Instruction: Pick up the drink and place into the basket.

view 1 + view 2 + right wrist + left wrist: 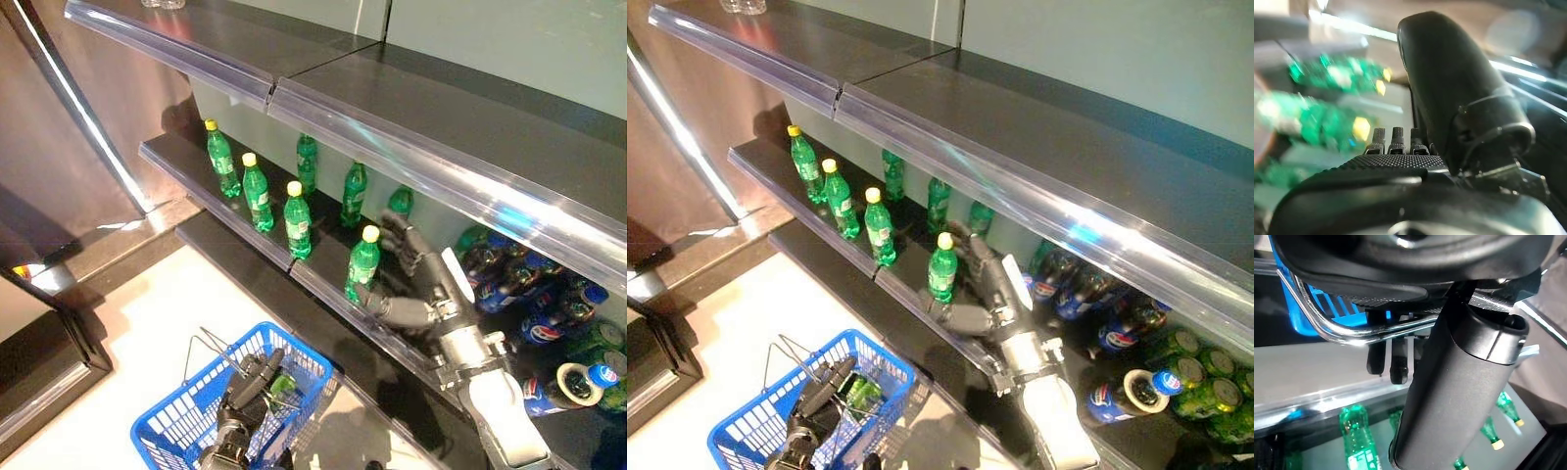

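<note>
Green bottles with yellow caps stand on the dark middle shelf (186,166). The nearest green bottle (362,262) stands at the shelf's front edge. My right hand (423,272) is open on the shelf just right of it, with the fingers straight behind the bottle and the thumb low by its base. The fingertips (1396,138) point at blurred green bottles (1337,122) in the right wrist view. My left hand (245,392) is shut on the wire handles (1352,333) of the blue basket (171,416), which hangs low at the left. A green drink (284,384) lies inside the basket.
More green bottles (257,191) stand further left on the shelf. Dark bottles with blue labels (534,289) and green cans (1205,397) crowd the shelf to the right of my arm. The upper shelf's clear plastic edge (392,147) overhangs the hand.
</note>
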You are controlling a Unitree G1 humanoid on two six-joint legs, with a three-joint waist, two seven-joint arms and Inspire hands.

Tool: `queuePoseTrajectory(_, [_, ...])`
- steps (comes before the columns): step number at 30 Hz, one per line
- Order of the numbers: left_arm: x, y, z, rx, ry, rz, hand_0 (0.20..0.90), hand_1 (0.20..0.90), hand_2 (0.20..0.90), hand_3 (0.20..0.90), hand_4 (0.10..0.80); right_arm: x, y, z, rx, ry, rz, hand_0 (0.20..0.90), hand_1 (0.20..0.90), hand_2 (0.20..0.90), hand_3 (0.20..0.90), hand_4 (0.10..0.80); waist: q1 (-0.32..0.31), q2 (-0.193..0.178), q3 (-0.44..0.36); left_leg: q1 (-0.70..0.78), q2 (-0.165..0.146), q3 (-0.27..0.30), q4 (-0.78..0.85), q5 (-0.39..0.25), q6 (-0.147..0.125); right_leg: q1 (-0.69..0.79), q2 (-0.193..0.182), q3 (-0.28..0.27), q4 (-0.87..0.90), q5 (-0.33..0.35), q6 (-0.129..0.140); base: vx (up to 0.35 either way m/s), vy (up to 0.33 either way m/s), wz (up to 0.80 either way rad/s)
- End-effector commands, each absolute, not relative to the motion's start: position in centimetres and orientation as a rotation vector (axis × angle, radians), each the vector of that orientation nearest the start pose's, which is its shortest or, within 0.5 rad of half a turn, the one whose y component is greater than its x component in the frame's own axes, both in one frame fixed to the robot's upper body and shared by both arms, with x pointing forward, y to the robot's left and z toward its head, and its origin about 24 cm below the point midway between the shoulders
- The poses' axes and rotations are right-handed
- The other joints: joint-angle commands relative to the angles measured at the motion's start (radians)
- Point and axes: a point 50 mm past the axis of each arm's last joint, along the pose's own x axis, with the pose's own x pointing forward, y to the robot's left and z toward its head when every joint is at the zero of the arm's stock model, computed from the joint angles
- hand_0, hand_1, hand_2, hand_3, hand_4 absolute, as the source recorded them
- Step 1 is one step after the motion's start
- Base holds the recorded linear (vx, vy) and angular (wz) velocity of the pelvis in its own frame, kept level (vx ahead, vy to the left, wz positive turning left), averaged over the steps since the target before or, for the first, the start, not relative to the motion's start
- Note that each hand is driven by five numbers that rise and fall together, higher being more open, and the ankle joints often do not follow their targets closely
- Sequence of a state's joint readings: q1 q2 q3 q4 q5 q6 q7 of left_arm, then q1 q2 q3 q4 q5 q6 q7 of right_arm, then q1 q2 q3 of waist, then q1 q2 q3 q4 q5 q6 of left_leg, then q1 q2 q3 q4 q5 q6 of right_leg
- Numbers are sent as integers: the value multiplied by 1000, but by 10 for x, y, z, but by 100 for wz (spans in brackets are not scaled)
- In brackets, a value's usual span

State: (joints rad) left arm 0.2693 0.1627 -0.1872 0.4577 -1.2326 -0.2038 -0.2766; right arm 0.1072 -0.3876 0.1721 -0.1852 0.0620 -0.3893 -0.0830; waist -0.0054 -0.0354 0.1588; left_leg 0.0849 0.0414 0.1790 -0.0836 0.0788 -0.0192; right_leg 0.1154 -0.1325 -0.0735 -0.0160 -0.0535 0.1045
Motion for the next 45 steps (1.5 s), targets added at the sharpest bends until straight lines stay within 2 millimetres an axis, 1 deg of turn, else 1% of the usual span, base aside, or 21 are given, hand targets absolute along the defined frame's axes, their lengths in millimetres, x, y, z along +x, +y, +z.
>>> queuePoseTrajectory(1, [215, 176, -4, -927, -109, -85, 300, 300, 300, 200, 100, 212, -166, 155, -250, -825, 30, 900, 900, 900, 900, 800, 12, -2, -84, 13, 106, -60, 51, -55, -73, -48, -101, -44, -9, 146, 62, -4, 4, -7])
queuePoseTrajectory(7, [214, 177, -2, -930, -118, -72, 300, 300, 300, 200, 100, 215, -178, 152, -264, -791, -123, 900, 900, 900, 900, 800, 5, 2, -83, 15, 108, -52, 51, -57, -73, -49, -102, -38, -10, 144, 63, 0, 1, -1])
queuePoseTrajectory(8, [214, 178, -2, -930, -118, -71, 300, 300, 300, 200, 100, 215, -178, 151, -265, -787, -127, 900, 900, 900, 900, 800, 5, 3, -83, 15, 108, -52, 51, -57, -73, -49, -102, -38, -10, 144, 63, 0, 0, 0])
queuePoseTrajectory(14, [214, 180, -1, -927, -122, -62, 300, 300, 300, 200, 100, 218, -189, 139, -323, -683, -231, 900, 900, 900, 900, 800, -2, 1, -81, 20, 109, -47, 45, -57, -73, -50, -102, -34, -11, 145, 65, 0, 0, 0])
queuePoseTrajectory(17, [216, 180, 1, -926, -126, -59, 300, 300, 300, 200, 100, 219, -196, 135, -343, -657, -330, 900, 900, 900, 900, 800, -4, 1, -80, 21, 109, -47, 43, -56, -73, -51, -102, -32, -12, 147, 67, 0, 0, 0])
queuePoseTrajectory(20, [216, 181, 1, -927, -126, -54, 300, 300, 300, 200, 100, 221, -203, 128, -358, -588, -422, 900, 900, 900, 900, 800, -5, 3, -80, 22, 108, -45, 40, -56, -71, -53, -103, -31, -11, 149, 69, 0, 0, 0])
queuePoseTrajectory(28, [215, 181, 2, -927, -121, -52, 300, 300, 300, 200, 100, 224, -206, 108, -283, -437, -461, 900, 900, 900, 900, 800, -2, 5, -74, 25, 108, -49, 36, -54, -69, -52, -104, -31, -11, 151, 69, 0, 0, 0])
queuePoseTrajectory(32, [215, 179, 1, -925, -113, -54, 300, 300, 300, 200, 100, 226, -202, 102, -246, -401, -446, 900, 900, 900, 900, 800, 2, 6, -72, 24, 105, -53, 31, -51, -68, -52, -105, -34, -14, 154, 70, 0, 0, 0])
queuePoseTrajectory(36, [214, 178, 0, -922, -101, -60, 300, 300, 300, 200, 100, 227, -197, 93, -202, -347, -395, 900, 900, 900, 900, 800, 6, 6, -71, 22, 105, -56, 28, -47, -70, -53, -106, -38, -15, 157, 71, 0, 0, 0])
queuePoseTrajectory(43, [213, 177, -2, -918, -83, -75, 300, 300, 300, 200, 100, 229, -193, 82, -214, -298, -397, 900, 900, 900, 900, 800, 14, 6, -69, 17, 102, -60, 25, -43, -70, -56, -109, -45, -19, 161, 72, 10, -3, 0])
queuePoseTrajectory(45, [212, 177, -4, -914, -69, -81, 300, 300, 300, 200, 100, 230, -194, 74, -204, -260, -410, 900, 900, 900, 900, 800, 18, 6, -67, 17, 104, -61, 22, -42, -70, -57, -111, -50, -18, 163, 74, 44, -10, 1])
